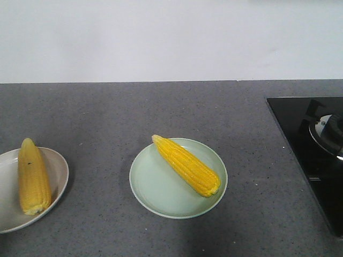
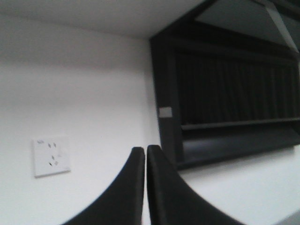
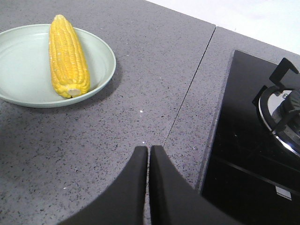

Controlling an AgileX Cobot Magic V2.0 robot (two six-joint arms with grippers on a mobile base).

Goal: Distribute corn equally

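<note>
One corn cob (image 1: pixel 187 166) lies diagonally on the green plate (image 1: pixel 155 193), tip toward the wall; another (image 1: pixel 33 176) lies lengthwise on the white plate (image 1: pixel 56 166). Both bright yellow. My left gripper (image 2: pixel 146 154) and right gripper (image 3: pixel 148 154) are closed, empty.

light: even, soft | shadows: faint beside plates (image 1: pixel 161 193) | glare: hob (image 3: pixel 243 154) | left-wrist view: blurred

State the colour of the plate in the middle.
Pale green plate, clearest in the front view.
</note>
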